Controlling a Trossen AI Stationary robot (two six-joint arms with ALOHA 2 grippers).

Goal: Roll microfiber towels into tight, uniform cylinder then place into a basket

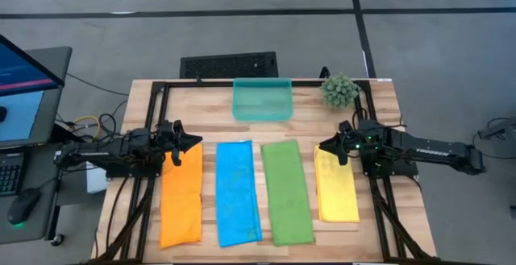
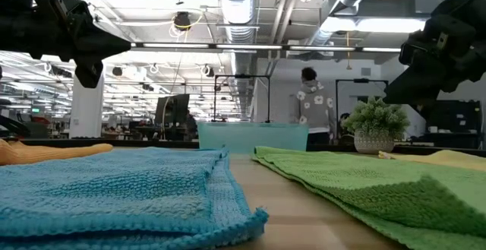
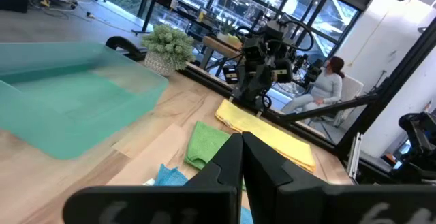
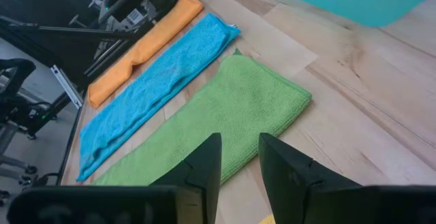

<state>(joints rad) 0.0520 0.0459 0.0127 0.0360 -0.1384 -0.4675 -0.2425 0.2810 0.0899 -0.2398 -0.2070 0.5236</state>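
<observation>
Four towels lie flat side by side on the wooden table: orange (image 1: 181,194), blue (image 1: 238,191), green (image 1: 286,191) and yellow (image 1: 336,184). The teal basket (image 1: 262,98) stands at the far middle. My left gripper (image 1: 196,142) hovers over the orange towel's far end with its fingers together, as the left wrist view (image 3: 242,146) shows. My right gripper (image 1: 325,146) hovers over the yellow towel's far end. Its fingers stand a little apart in the right wrist view (image 4: 238,149). The low view shows both grippers clear above the table.
A spiky green plant ball in a pot (image 1: 339,90) stands at the far right, next to the basket. A black frame (image 1: 153,96) runs around the table's edges. A person (image 2: 310,106) stands in the room beyond the table.
</observation>
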